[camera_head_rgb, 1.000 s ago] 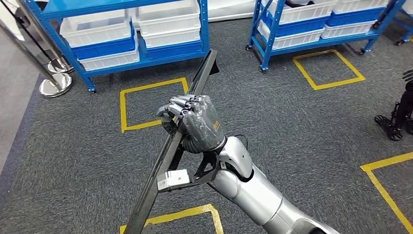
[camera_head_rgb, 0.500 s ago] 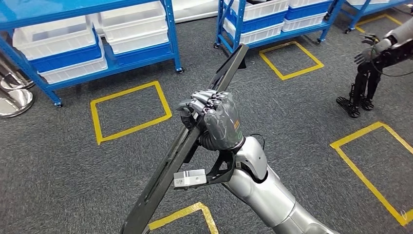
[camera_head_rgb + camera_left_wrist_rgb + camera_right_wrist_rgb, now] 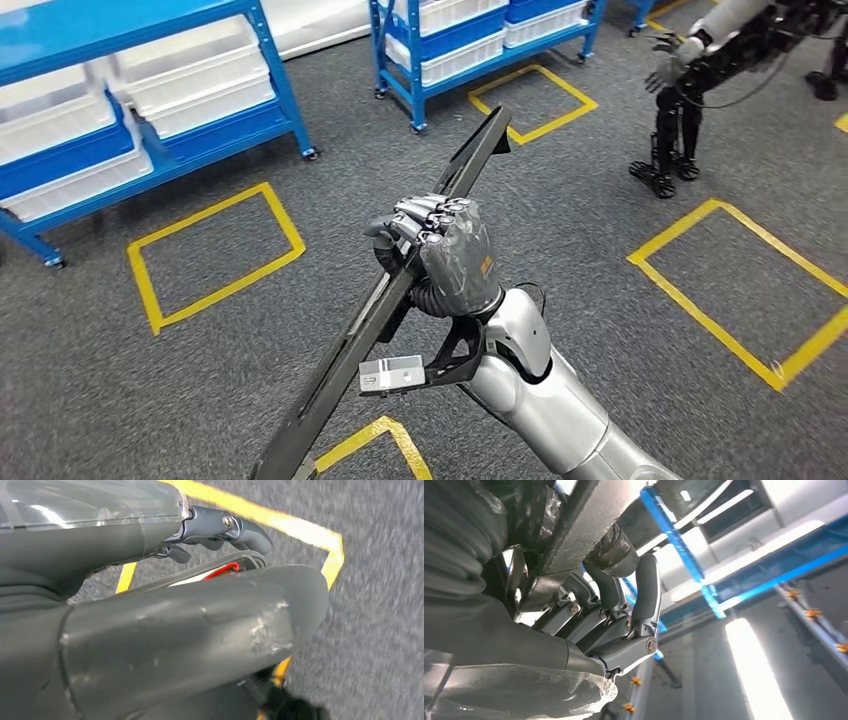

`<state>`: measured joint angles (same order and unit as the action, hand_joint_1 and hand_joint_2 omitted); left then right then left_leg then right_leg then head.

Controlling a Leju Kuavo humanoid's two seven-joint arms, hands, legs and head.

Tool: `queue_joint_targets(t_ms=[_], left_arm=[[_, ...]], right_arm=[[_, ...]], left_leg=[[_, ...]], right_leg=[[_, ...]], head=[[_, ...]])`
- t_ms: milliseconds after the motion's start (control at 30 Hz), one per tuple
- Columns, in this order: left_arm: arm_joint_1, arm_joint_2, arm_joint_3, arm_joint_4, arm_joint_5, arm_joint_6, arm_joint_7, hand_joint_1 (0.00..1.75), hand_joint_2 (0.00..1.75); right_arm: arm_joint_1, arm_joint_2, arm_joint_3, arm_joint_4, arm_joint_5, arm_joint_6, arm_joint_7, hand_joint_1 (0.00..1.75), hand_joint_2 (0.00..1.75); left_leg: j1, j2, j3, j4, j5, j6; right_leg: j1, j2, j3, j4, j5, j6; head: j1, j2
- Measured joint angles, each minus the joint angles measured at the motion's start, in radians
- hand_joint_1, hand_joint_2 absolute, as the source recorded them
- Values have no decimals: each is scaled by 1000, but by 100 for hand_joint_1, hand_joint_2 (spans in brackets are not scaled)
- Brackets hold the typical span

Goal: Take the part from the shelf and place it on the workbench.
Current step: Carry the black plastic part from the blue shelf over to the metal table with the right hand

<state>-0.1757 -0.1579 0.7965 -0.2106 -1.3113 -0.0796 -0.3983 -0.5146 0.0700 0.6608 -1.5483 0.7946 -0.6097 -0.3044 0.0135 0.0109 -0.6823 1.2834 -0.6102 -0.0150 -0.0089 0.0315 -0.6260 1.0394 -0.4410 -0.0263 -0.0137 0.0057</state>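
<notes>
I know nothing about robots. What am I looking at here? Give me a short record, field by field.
Carried part: long black bar, tilted, running from low near the robot up and away
Holding hand: right hand, fingers wrapped around the bar's middle
Left hand: left hand seen close up over the floor; whether it holds anything cannot be told
Floor: grey carpet with yellow taped squares
Background: blue shelves with white bins
Also nearby: another robot standing far right
Workbench: cannot tell where it is

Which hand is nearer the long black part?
Right. The right hand grips the black part around its middle. The left hand hangs over the grey floor, with the part's near end between its thumb and fingers.
</notes>
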Motion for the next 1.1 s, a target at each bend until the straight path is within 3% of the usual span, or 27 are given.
queue_joint_targets(t_ms=[33,67,100,167,233,300,333,400,433,500,533,567,633,700,733,800,833,900,933,1000,1033,1067,1100], left_arm=[[6,0,0,0,1,0,-1,0,0],[10,0,0,0,1,0,-2,0,0],[13,0,0,0,2,0,-3,0,0],[15,2,0,0,2,0,-4,0,0],[19,3,0,0,3,0,-5,0,0],[26,3,0,0,4,0,-5,0,0],[29,2,0,0,5,0,-5,0,0],[34,2,1,0,10,-2,-5,0,0],[37,2,1,0,12,-4,-5,0,0],[44,3,1,0,14,-9,-5,0,0],[46,4,1,0,14,-12,-5,0,0],[47,4,1,0,14,-14,-5,0,0],[47,4,2,0,14,-16,-5,0,0],[46,4,2,0,14,-18,-5,0,0],[45,4,2,0,14,-18,-6,0,0],[42,4,2,0,14,-18,-6,0,0],[39,4,2,0,14,-18,-6,0,0],[35,6,2,0,15,-17,-6,0,0],[35,6,2,0,15,-16,-6,0,0],[39,8,2,0,17,-15,-7,0,0],[41,8,2,0,18,-14,-7,0,0],[43,8,2,0,20,-13,-8,0,0],[44,8,2,0,21,-12,-8,0,0]], right_arm=[[5,0,0,2,0,1,0,175,175],[8,0,0,4,0,1,0,175,175],[11,0,1,5,0,1,0,175,175],[12,0,1,6,0,1,-1,175,175],[14,0,2,7,0,1,-2,175,175],[17,0,1,9,0,0,-3,175,175],[19,0,1,9,1,0,-3,175,175],[22,-1,0,9,3,0,-3,175,175],[24,-1,-1,10,4,0,-3,175,175],[31,-1,-1,14,7,0,-2,175,175],[35,-1,-1,17,8,0,-2,175,175],[38,-1,-1,20,9,0,-2,175,175],[40,-1,-1,22,11,0,-3,175,175],[39,1,-1,22,12,0,-2,175,175],[39,2,-1,23,12,0,-2,175,175],[38,5,-1,25,11,1,-2,175,175],[38,7,-1,26,11,1,-2,175,175],[35,14,-1,28,10,2,-3,175,175],[33,18,-1,31,10,2,-2,175,175],[31,26,-1,37,10,4,-2,175,175],[32,28,-1,41,10,4,-2,175,175],[32,29,-1,45,11,4,-3,175,175],[31,30,-1,48,11,5,-3,175,175]], left_leg=[[0,-2,-8,14,7,3],[-1,-5,3,-12,32,8],[-1,-17,29,-71,70,14],[-3,-65,89,-201,125,29],[-6,-92,115,-257,136,36],[-6,-71,121,-271,142,41],[-4,-58,125,-282,148,44],[0,-30,130,-302,160,52],[-3,-16,129,-304,162,54],[-5,13,125,-301,161,55],[-5,27,123,-298,159,54],[-4,40,122,-294,157,53],[-2,63,120,-281,148,44],[-5,80,118,-266,136,31],[-7,87,118,-262,133,24],[-7,104,122,-263,131,13],[-5,100,123,-260,125,8],[0,61,104,-208,84,0],[2,34,81,-153,50,-3],[3,6,22,-26,-4,-4],[2,1,4,8,-7,-2],[1,-3,2,6,10,3],[-2,-9,18,-36,43,11]], right_leg=[[2,14,-1,1,1,-1],[4,28,-1,1,1,-1],[4,41,-1,2,2,-1],[4,63,-2,4,4,3],[0,84,-8,3,10,12],[-4,104,-14,-1,16,26],[-2,93,-18,3,12,31],[3,38,-45,59,-29,38],[4,5,-71,116,-63,40],[-1,-21,-122,232,-115,45],[-4,-25,-131,256,-117,48],[-7,-30,-120,241,-101,52],[-11,-63,-51,123,-49,57],[-7,-93,2,28,-24,50],[-3,-96,7,15,-26,42],[0,-73,5,15,-23,25],[-1,-63,5,12,-20,18],[-5,-42,4,7,-14,6],[-5,-31,3,6,-12,2],[-1,-6,1,7,-10,-2],[2,8,1,8,-9,-2],[5,23,0,9,-9,-3],[8,37,1,10,-9,-3]], head=[[0,0],[0,0],[0,0],[0,0],[0,0],[0,0],[0,0],[2,0],[3,0],[4,0],[4,0],[4,0],[4,0],[3,0],[3,0],[3,0],[3,0],[3,0],[3,0],[3,0],[3,0],[3,0],[3,0]])
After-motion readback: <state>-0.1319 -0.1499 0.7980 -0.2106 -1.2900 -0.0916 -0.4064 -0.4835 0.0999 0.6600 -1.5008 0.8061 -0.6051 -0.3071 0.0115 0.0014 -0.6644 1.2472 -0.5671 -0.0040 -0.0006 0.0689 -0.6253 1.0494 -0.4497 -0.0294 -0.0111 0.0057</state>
